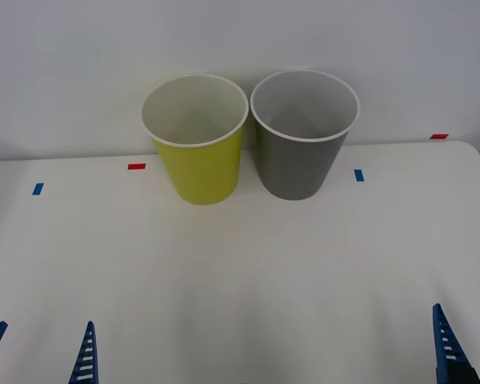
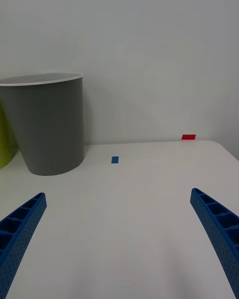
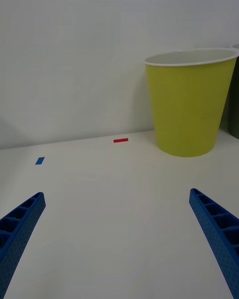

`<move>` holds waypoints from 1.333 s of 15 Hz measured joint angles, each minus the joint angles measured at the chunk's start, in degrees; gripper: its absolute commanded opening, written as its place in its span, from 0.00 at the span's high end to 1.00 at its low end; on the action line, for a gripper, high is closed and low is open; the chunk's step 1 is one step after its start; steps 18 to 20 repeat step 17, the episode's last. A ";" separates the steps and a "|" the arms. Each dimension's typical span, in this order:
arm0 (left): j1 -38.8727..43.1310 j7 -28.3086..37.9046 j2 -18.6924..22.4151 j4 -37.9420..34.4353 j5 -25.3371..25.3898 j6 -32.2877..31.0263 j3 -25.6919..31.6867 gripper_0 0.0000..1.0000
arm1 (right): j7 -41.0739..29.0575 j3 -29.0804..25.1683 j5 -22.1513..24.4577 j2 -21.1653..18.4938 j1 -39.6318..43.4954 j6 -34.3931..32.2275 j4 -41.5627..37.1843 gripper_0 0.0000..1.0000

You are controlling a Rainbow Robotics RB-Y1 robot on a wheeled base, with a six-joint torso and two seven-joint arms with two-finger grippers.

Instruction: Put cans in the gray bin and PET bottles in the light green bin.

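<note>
I see my left gripper (image 3: 119, 239) and right gripper (image 2: 119, 239) spread wide, holding nothing, well above the white counter (image 1: 240, 272). Ahead stand the light green bin (image 1: 198, 164) and the gray bin (image 1: 298, 160), side by side.

White table (image 1: 240, 272), light green bin (image 1: 198, 164), gray bin (image 1: 298, 160), tape marks (image 1: 136, 166)

Bright, even, soft light; faint shadows on the white table (image 1: 240, 272); sharp focus
</note>
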 measured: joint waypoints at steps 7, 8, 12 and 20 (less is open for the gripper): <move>0.00 0.00 0.00 0.00 0.00 0.00 0.00 0.00 | 0.00 0.02 -0.02 -0.01 0.02 -0.01 0.00 0.00; 0.00 0.00 0.00 0.00 0.00 0.00 0.00 0.00 | 0.00 0.02 -0.02 -0.01 0.02 -0.01 0.00 0.00; 0.00 0.00 0.00 0.00 0.00 0.00 0.00 0.00 | 0.00 0.02 -0.02 -0.01 0.02 -0.01 0.00 0.00; 0.00 0.00 0.00 0.00 0.00 0.00 0.00 0.00 | 0.00 0.02 -0.03 -0.01 0.02 -0.01 0.00 0.00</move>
